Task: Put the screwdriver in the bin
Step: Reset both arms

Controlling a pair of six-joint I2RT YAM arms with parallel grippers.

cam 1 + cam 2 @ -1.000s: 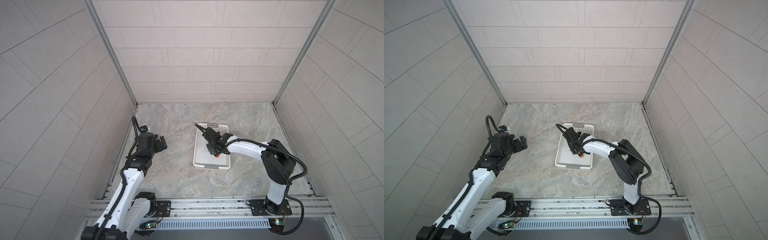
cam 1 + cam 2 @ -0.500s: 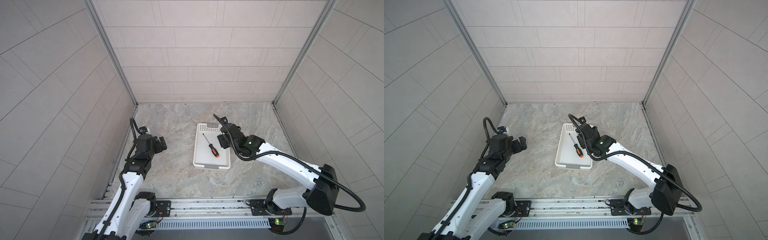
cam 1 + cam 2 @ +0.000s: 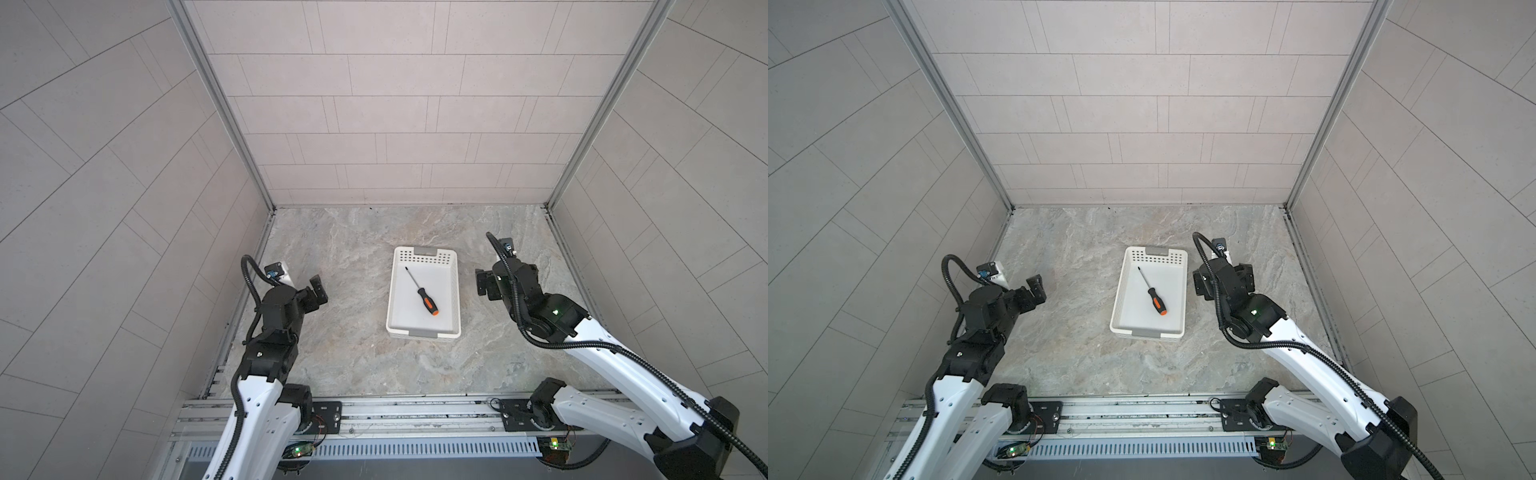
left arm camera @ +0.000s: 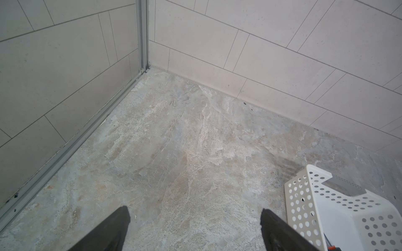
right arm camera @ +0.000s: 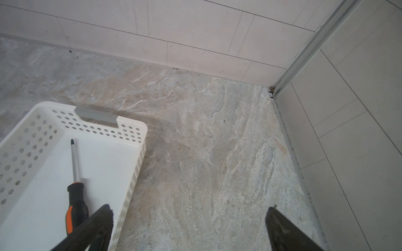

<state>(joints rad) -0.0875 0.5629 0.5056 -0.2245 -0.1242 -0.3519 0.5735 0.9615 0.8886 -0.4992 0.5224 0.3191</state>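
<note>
The screwdriver (image 3: pixel 423 296) is lying flat on the floor of the white bin (image 3: pixel 454 299). In both top views its tip is pointing toward 11 o'clock and its orange-capped handle toward 5 o'clock. The right end effector (image 3: pixel 485 286) is hovering just beside the bin at 3 o'clock, its fingers spread wide and empty. The left end effector (image 3: pixel 318 292) is hanging well apart at 9 o'clock, likewise spread and empty, above the marbled desk (image 3: pixel 353 353).

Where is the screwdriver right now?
In both top views the screwdriver lies flat inside the bin, mid-table, diagonal, tip toward the perforated far wall. The open right gripper hangs just beside the bin.
</note>
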